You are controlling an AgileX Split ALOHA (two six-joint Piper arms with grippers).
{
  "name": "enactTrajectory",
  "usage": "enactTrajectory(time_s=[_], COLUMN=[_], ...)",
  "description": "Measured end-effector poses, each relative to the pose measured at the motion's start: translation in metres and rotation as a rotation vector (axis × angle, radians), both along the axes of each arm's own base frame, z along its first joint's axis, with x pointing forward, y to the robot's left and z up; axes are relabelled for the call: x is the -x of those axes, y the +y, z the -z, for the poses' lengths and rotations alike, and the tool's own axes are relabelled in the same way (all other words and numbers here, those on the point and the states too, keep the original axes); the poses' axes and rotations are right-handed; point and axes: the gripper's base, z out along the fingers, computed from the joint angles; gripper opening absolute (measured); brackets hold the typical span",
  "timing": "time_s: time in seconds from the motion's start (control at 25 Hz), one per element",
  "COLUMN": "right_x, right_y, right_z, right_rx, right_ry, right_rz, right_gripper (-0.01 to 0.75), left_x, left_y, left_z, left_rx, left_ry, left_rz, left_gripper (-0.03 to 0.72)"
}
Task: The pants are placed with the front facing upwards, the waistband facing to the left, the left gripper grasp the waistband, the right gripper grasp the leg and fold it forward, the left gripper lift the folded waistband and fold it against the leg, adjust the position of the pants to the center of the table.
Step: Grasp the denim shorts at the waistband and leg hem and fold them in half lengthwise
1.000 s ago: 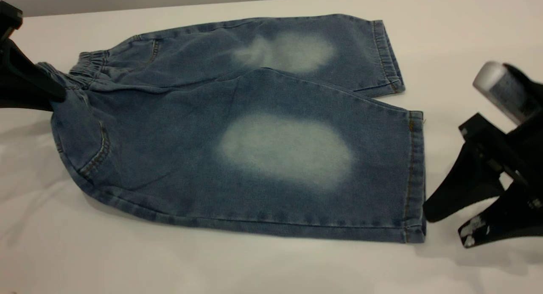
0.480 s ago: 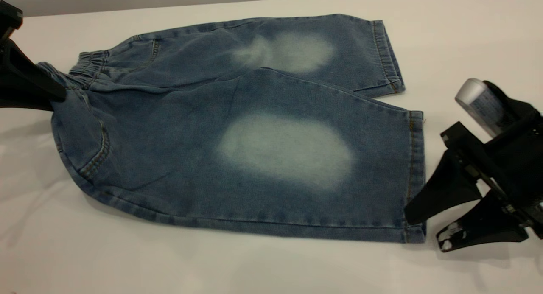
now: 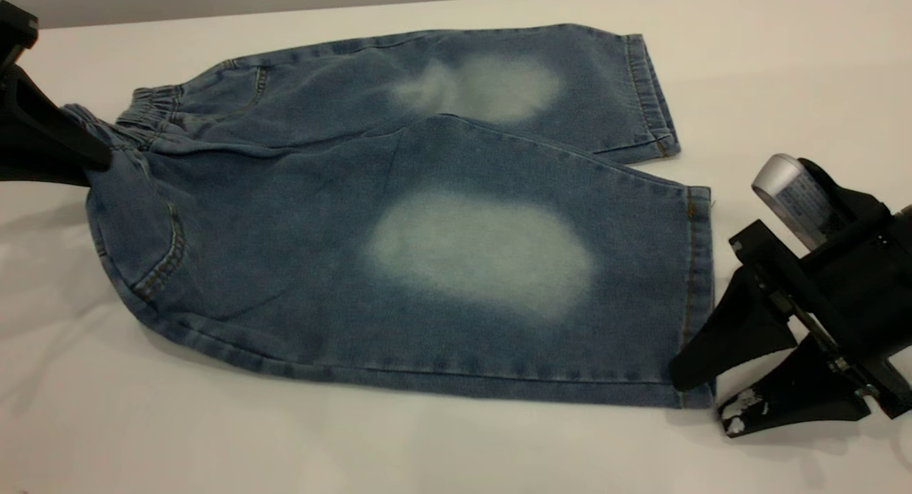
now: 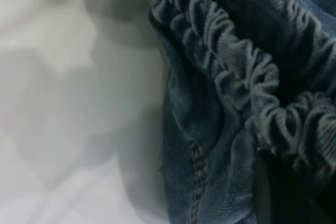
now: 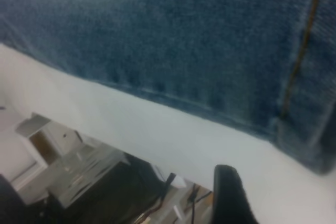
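Nearest us in the exterior view runs a broad bare strip of the table (image 3: 356,451), unbroken room along the whole near edge of the pants (image 3: 399,230). At the near right corner we see the right gripper (image 3: 702,401) with its jaws parted, one finger over the hem corner of the leg (image 3: 484,266) and the flecked one low on the tabletop just past that hem, so nothing is pinched. The leg lies flat, its large oval pale patch up and its hem toward the right; more bare table lies beyond that hem. Behind it lies the other leg, partly overlapped, with bare table beyond up to the far edge. At the left the left gripper (image 3: 100,159) meets the waistband (image 3: 146,112), which is bunched and slightly raised; we cannot tell from any view whether it is clamped. The left wrist view adds what the exterior cannot: the waistband (image 4: 236,72) puckers in close detail, curling open above a shadowed tabletop. The right wrist view shows the hem stitching, the table's edge just beside it, and clutter below.
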Motion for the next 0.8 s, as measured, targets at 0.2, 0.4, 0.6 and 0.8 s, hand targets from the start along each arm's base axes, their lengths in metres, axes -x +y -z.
enactTrajectory(time_s=[0.2, 0.4, 0.6, 0.8], right_x=[-0.003, -0.012, -0.012, -0.013], right_y=[0.002, 0.002, 0.001, 0.000], right_z=[0.003, 0.003, 0.004, 0.005], right_rx=[-0.030, -0.025, -0.009, -0.001], right_ry=[-0.045, -0.097, -0.100, -0.121], right_rz=[0.023, 0.076, 0.074, 0.059], right_gripper=[0.360, 0.330, 0.257, 0.062], left_x=[0.000, 0.000, 0.000, 0.001], left_y=[0.000, 0.000, 0.000, -0.001], left_z=[0.000, 0.000, 0.000, 0.000], left_rx=[0.000, 0.000, 0.001, 0.011], left_ry=[0.000, 0.000, 0.000, 0.003], left_rz=[0.000, 0.000, 0.001, 0.007], left_gripper=[0.120, 0.120, 0.120, 0.120])
